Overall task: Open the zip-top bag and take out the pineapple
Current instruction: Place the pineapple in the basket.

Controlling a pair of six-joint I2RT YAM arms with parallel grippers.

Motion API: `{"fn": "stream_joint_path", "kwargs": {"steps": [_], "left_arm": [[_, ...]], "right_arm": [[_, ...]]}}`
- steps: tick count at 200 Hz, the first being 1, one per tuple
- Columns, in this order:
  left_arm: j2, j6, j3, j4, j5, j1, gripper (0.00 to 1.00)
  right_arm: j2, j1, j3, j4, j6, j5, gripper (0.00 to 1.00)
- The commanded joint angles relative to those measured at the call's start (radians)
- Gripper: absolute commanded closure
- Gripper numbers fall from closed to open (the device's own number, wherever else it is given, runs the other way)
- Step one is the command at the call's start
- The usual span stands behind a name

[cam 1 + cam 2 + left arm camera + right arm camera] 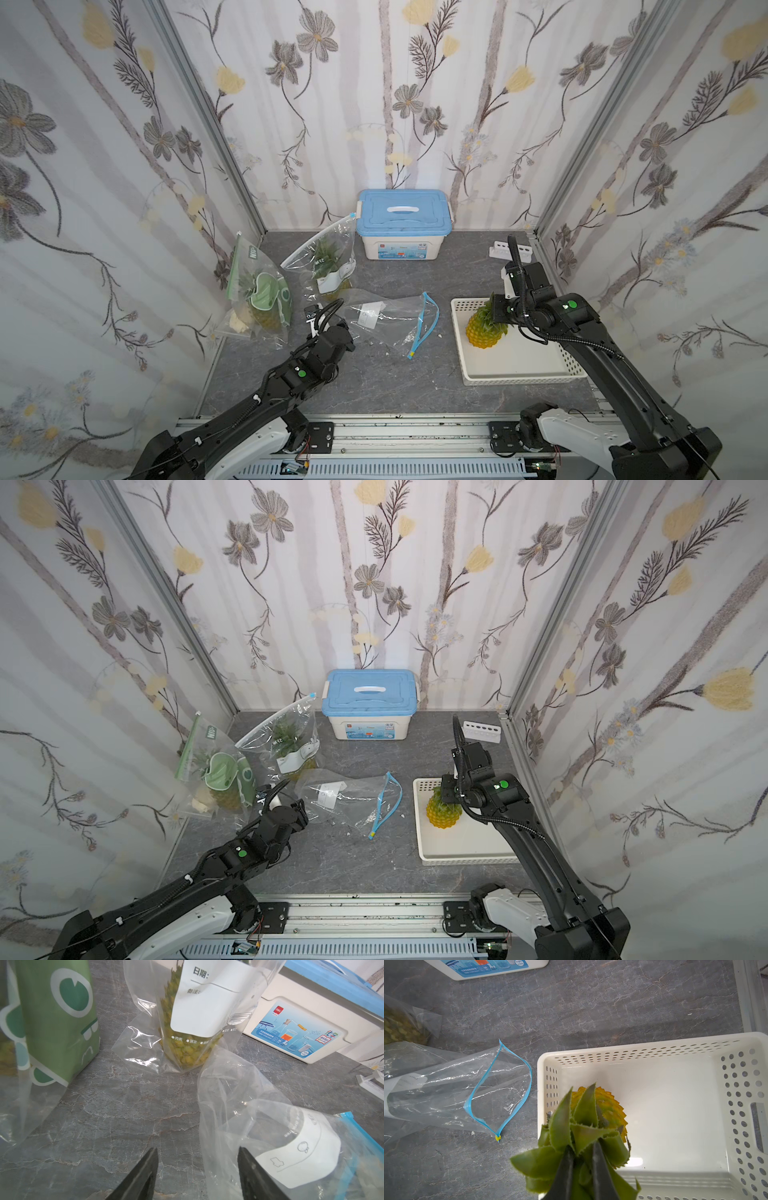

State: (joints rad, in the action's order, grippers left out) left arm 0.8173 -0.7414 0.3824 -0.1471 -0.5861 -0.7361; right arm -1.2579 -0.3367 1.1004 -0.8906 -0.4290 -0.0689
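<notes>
Pineapple (484, 332) is out of the bag (390, 320) and in the basket (519, 361), my right gripper (582, 1146) clamped on its leaves. My left gripper (197, 1148) stands apart at the empty bag. I think only the release is left.

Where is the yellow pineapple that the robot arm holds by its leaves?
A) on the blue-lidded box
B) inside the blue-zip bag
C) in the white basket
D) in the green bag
C: the right gripper pinches the leaves of the pineapple, which is inside the white basket; the blue-zip bag lies empty.
</notes>
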Motion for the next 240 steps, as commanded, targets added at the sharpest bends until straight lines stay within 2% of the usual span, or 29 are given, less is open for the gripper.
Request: {"fn": "stream_joint_path", "kwargs": {"steps": [1, 137, 191, 210, 240], "left_arm": [[-0.008, -0.025, 0.013, -0.045, -0.011, -0.003, 0.34], [-0.140, -0.044, -0.024, -0.119, -0.021, -0.017, 0.30], [-0.174, -0.023, -0.001, -0.136, -0.009, -0.017, 0.28], [-0.179, -0.009, 0.019, -0.144, -0.002, -0.018, 0.28], [-0.192, 0.030, 0.076, -0.164, 0.002, -0.018, 0.27]], "right_arm": [[-0.022, 0.006, -0.007, 0.146, 0.000, 0.027, 1.00], [-0.179, 0.022, 0.076, 0.203, 0.041, -0.002, 1.00], [-0.127, 0.019, 0.064, 0.187, 0.035, 0.017, 0.64], [-0.103, 0.015, 0.075, 0.167, 0.038, 0.028, 0.56], [-0.070, -0.002, 0.112, 0.127, 0.037, 0.019, 0.54]]}}
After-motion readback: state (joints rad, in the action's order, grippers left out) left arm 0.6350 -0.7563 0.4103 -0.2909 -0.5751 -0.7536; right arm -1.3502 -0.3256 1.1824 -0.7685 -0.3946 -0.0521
